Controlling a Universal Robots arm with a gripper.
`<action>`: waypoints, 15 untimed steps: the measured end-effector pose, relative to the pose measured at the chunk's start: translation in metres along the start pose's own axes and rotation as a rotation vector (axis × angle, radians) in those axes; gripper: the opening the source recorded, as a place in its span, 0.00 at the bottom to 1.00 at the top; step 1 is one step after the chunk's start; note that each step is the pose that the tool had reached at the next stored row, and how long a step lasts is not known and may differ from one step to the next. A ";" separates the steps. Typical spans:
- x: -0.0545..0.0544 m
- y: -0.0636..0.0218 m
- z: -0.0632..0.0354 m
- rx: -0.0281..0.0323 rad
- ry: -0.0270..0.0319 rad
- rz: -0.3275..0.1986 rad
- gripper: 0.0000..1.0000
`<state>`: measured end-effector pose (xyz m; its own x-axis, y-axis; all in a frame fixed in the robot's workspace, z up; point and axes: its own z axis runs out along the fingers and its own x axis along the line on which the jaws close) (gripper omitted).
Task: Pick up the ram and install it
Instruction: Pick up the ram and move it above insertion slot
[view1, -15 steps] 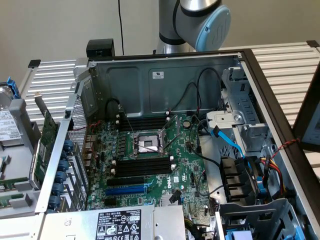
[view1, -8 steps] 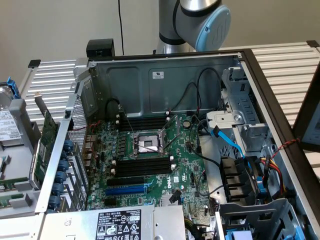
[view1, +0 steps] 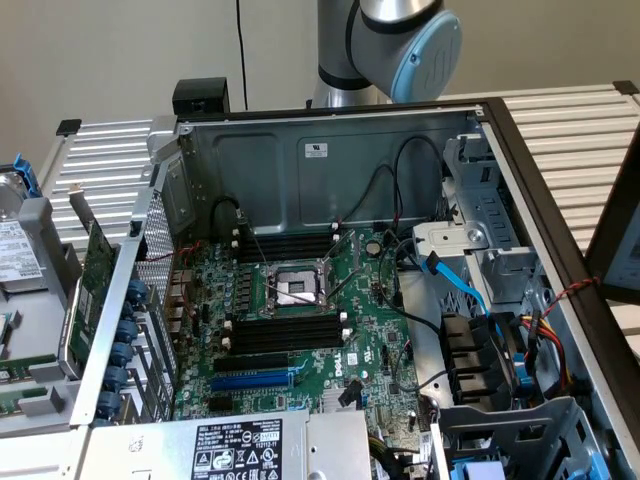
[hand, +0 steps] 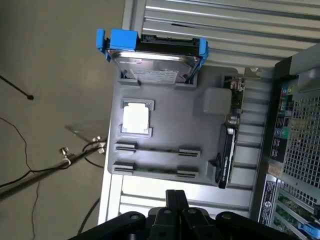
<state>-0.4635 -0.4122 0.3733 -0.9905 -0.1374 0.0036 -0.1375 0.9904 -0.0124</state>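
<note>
Two thin ram sticks stand on edge in the grey tray's holders, one (hand: 157, 151) beside the other (hand: 152, 171). At the exterior view's left edge, green strips of ram (view1: 22, 360) show in the same tray. My gripper (hand: 175, 197) hovers high above the tray's edge nearest the ram, shut with nothing between its fingers. The open computer case holds the motherboard (view1: 370, 330), with long black memory slots (view1: 285, 330) on either side of the CPU socket (view1: 295, 287).
The grey tray (hand: 165, 127) also carries a hard drive in a blue carrier (hand: 152, 57), a pale square chip (hand: 136, 119) and an upright expansion card (hand: 227, 150). Cables, a blue SATA lead (view1: 455, 280) and a power supply (view1: 240, 450) crowd the case. The arm's joint (view1: 410, 45) rises behind it.
</note>
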 end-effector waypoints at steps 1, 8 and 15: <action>0.000 0.0000 0.0005 0.0001 -0.0003 -0.016 0.11; 0.000 0.0001 0.0016 0.0006 -0.0017 -0.139 0.11; 0.000 0.0001 0.0023 0.0014 -0.0055 -0.266 0.11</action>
<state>-0.4634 -0.4121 0.3710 -0.9196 -0.3928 0.0015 -0.3928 0.9195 -0.0132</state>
